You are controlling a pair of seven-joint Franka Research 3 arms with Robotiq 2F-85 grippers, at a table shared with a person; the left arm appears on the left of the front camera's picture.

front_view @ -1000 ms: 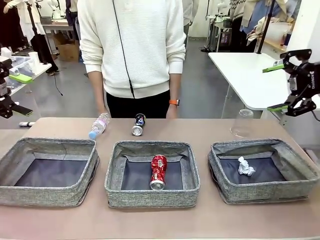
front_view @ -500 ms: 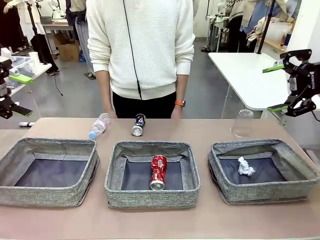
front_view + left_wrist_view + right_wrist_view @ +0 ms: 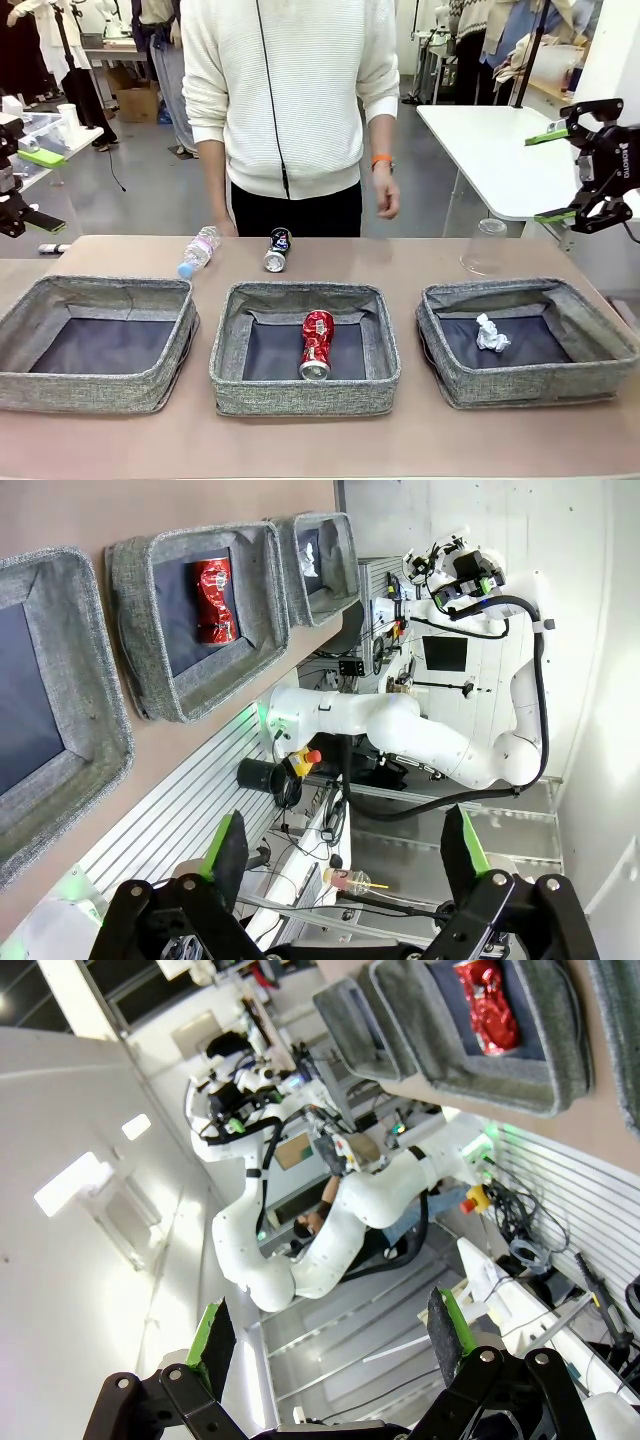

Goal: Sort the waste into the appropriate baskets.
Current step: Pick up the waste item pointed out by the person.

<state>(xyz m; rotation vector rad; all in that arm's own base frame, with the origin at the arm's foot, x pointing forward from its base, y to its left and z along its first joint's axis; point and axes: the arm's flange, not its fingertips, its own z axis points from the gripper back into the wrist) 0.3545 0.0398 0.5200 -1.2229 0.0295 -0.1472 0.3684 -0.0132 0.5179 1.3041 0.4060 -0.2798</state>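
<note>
Three baskets (image 3: 304, 395): middle, red can (image 3: 316, 343); right, paper ball (image 3: 491, 333)

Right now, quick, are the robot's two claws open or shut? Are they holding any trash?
Left gripper: open, holding nothing.
Right gripper: open, holding nothing.
</note>
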